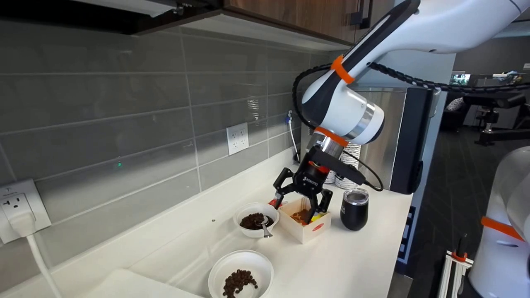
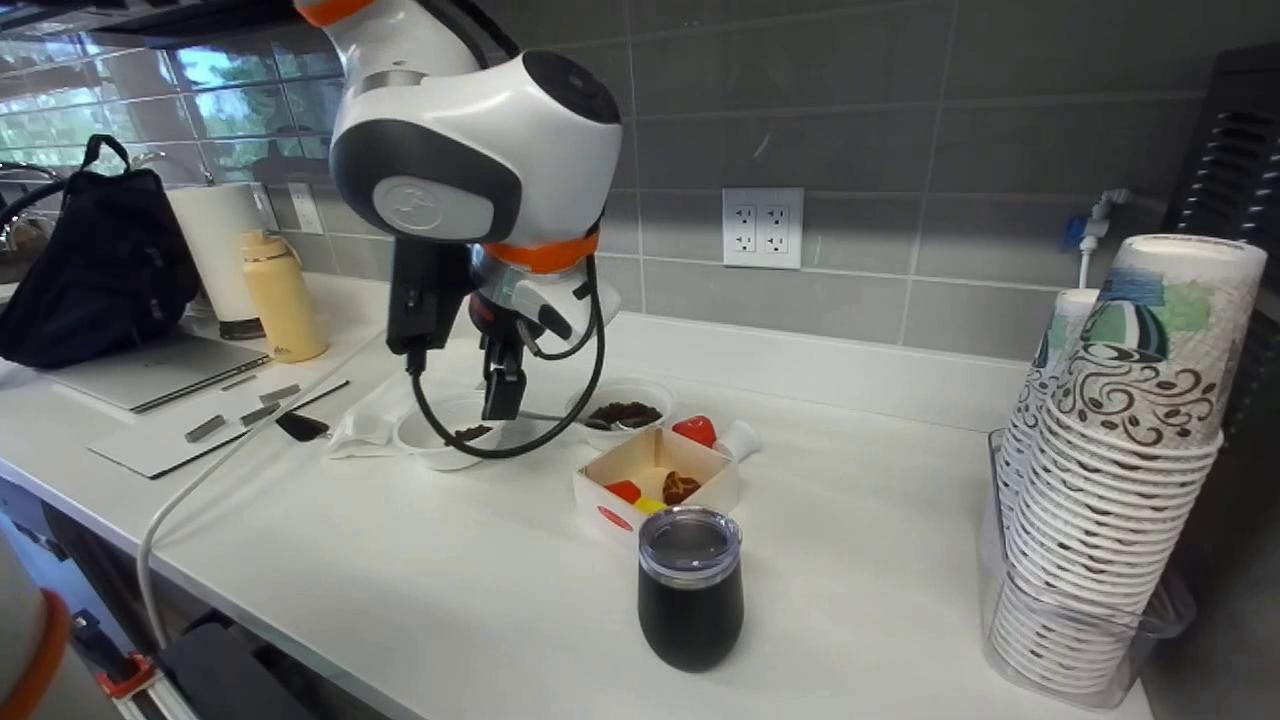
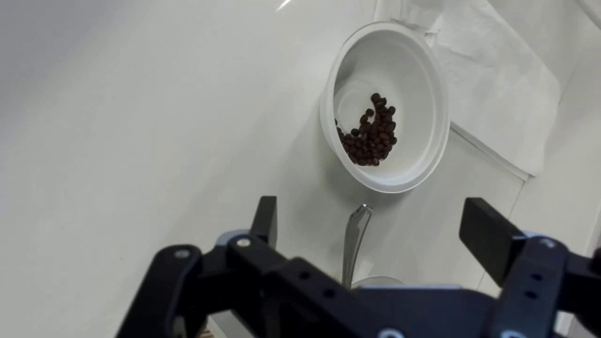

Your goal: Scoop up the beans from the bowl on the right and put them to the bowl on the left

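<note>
Two white bowls stand on the counter. The bowl with the spoon [image 1: 248, 234] holds a dark heap of beans [image 1: 251, 221]. The metal spoon [image 1: 266, 231] leans in it, handle over the rim. The other bowl [image 1: 261, 269] holds a smaller patch of beans [image 1: 238, 282]. Both bowls also show in an exterior view, spoon bowl [image 2: 662, 394] and other bowl [image 2: 440, 456]. My gripper [image 1: 293, 213] is open and empty above the counter near the spoon bowl. In the wrist view the spoon handle [image 3: 355, 237] appears between the open fingers [image 3: 371, 213]; the other bowl [image 3: 418, 112] lies beyond. The spoon bowl is mostly hidden there.
A light open box [image 2: 650, 465] with small food items stands beside the spoon bowl. A black tumbler [image 2: 690, 605], a red object [image 2: 695, 431] and stacked paper cups [image 2: 1105, 480] are nearby. White paper [image 3: 497, 89] lies by the other bowl. A tiled wall [image 1: 223, 103] runs behind.
</note>
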You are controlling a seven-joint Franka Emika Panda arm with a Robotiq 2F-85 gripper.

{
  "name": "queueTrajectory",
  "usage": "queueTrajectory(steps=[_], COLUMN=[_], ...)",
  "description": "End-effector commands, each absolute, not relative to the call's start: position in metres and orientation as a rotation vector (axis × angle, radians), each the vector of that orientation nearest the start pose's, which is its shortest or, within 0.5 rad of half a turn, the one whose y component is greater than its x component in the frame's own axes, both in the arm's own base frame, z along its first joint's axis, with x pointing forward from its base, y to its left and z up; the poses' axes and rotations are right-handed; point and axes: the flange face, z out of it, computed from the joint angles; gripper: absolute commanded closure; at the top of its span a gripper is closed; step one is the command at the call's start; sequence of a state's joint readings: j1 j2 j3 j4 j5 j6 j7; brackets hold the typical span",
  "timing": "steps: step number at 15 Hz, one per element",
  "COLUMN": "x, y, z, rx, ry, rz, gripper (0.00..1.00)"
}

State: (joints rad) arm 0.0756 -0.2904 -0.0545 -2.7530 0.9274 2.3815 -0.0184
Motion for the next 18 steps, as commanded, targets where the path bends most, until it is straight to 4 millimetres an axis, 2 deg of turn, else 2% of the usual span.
queueTrajectory(steps=[1,8,18], x=[0.376,0.39,0.412], y=[0.022,0.027,0.034], z=[0.278,0.233,0.199], rx=[-2.295,-2.267,-2.256], ry=[0.886,0.911,0.848], rz=[0.101,0.039,-0.034], gripper=[0.0,0.0,0.0])
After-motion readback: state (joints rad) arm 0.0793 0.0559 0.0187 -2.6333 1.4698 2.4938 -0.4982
